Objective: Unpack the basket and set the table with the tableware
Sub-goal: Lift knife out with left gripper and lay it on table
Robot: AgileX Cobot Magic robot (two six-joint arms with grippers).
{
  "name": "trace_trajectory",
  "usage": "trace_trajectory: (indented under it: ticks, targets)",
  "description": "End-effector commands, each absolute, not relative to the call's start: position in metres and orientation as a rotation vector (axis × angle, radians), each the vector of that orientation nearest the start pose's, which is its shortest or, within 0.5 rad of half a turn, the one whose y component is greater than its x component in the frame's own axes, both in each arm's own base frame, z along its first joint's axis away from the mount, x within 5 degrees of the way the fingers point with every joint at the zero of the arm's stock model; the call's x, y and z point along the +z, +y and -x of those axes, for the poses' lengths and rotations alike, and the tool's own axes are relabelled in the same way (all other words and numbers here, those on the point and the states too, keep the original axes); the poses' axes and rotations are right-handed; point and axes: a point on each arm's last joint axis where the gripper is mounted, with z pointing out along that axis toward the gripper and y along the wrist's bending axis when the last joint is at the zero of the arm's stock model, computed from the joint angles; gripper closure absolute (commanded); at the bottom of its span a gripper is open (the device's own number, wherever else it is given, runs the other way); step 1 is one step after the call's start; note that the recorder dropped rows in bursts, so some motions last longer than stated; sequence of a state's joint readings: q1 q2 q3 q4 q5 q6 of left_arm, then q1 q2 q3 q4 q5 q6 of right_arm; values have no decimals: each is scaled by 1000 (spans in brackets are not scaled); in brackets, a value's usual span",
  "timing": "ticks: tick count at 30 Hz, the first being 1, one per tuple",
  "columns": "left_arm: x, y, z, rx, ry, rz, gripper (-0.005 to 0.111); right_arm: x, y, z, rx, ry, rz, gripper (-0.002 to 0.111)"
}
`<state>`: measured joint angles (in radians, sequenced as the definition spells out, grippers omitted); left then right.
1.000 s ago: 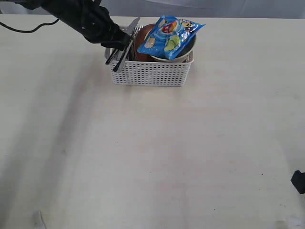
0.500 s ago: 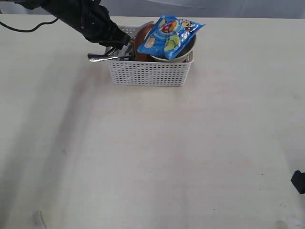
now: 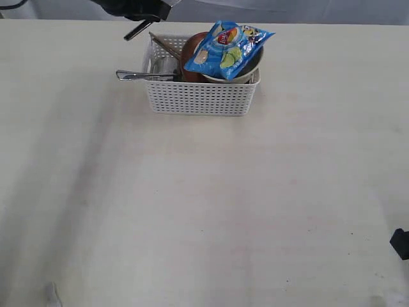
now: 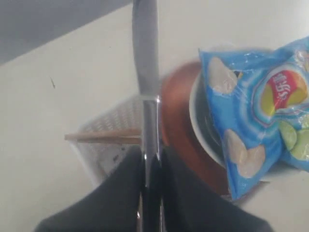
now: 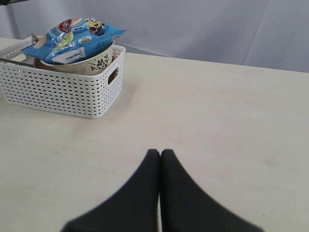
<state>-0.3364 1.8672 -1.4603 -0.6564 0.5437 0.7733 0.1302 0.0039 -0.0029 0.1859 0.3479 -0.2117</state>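
The white basket [image 3: 201,99] stands at the back of the table [image 3: 204,211]. In it are a brown plate [image 3: 190,56], a pale bowl [image 3: 245,75], wooden chopsticks [image 3: 164,46] and a steel fork [image 3: 137,75] that sticks out over the left rim. My left gripper [image 3: 144,7] hangs above the basket's left end, shut on the knife [image 4: 146,63], whose blade points away from the fingers [image 4: 123,183]. Its dark handle end [image 3: 134,30] shows below the gripper. My right gripper [image 5: 160,152] is shut and empty, well above the table near the front right.
A blue chip bag [image 3: 227,48] lies on top of the bowl [image 5: 91,63] and covers most of it. From the right wrist view the basket [image 5: 58,89] stands well away across bare tabletop. A grey backdrop runs behind the table's far edge.
My left gripper has risen out of the basket with the knife. The fork has tipped over and now lies across the basket's left rim. The right gripper has not moved.
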Motion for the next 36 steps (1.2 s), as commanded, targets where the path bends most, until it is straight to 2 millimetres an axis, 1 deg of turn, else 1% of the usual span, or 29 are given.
trace_trajectory:
  ticks: [1, 4, 7, 8, 9, 10, 11, 12, 13, 14, 16, 17, 20, 21, 23, 25, 27, 29, 32, 34, 36]
  targets:
    - [285, -163, -379, -437, 2233, -700, 107, 183, 12, -52, 116, 1812, 204, 109]
    - [297, -150, -360, -392, 2239, -595, 107, 183, 12, -52, 116, 1812, 204, 109]
    - [307, -137, -327, -426, 2241, -467, 107, 183, 12, -52, 116, 1812, 204, 109]
    - [302, -132, -312, -463, 2265, -401, 107, 183, 12, -52, 116, 1812, 204, 109]
    - [302, -129, -300, -497, 2265, -358, 107, 183, 12, -52, 116, 1812, 204, 109]
    - [294, -126, -288, -538, 2288, -310, 107, 183, 12, -52, 116, 1812, 204, 109]
    - [289, -124, -272, -572, 2296, -290, 107, 183, 12, -52, 116, 1812, 204, 109]
    - [280, -124, -259, -590, 2317, -275, 107, 183, 12, -52, 116, 1812, 204, 109]
    - [273, -124, -248, -603, 2330, -276, 107, 183, 12, -52, 116, 1812, 204, 109]
    - [263, -127, -230, -631, 2349, -280, 107, 183, 12, -52, 116, 1812, 204, 109]
    - [249, -132, -207, -678, 2366, -274, 107, 183, 12, -52, 116, 1812, 204, 109]
    - [238, -133, -192, -719, 2380, -228, 107, 183, 12, -52, 116, 1812, 204, 109]
    - [210, -139, -159, -795, 2412, -100, 107, 183, 12, -52, 116, 1812, 204, 109]
    - [204, -140, -152, -796, 2411, -51, 107, 183, 12, -52, 116, 1812, 204, 109]
    - [187, -144, -137, -772, 2439, -55, 107, 183, 12, -52, 116, 1812, 204, 109]
    - [179, -152, -129, -772, 2474, -61, 107, 183, 12, -52, 116, 1812, 204, 109]
    - [177, -163, -129, -762, 2468, -35, 107, 183, 12, -52, 116, 1812, 204, 109]
    - [177, -176, -134, -750, 2458, 8, 107, 183, 12, -52, 116, 1812, 204, 109]
    - [169, -199, -147, -733, 2494, 65, 107, 183, 12, -52, 116, 1812, 204, 109]
    - [161, -212, -157, -714, 2515, 115, 107, 183, 12, -52, 116, 1812, 204, 109]
    - [148, -221, -164, -676, 2541, 176, 107, 183, 12, -52, 116, 1812, 204, 109]
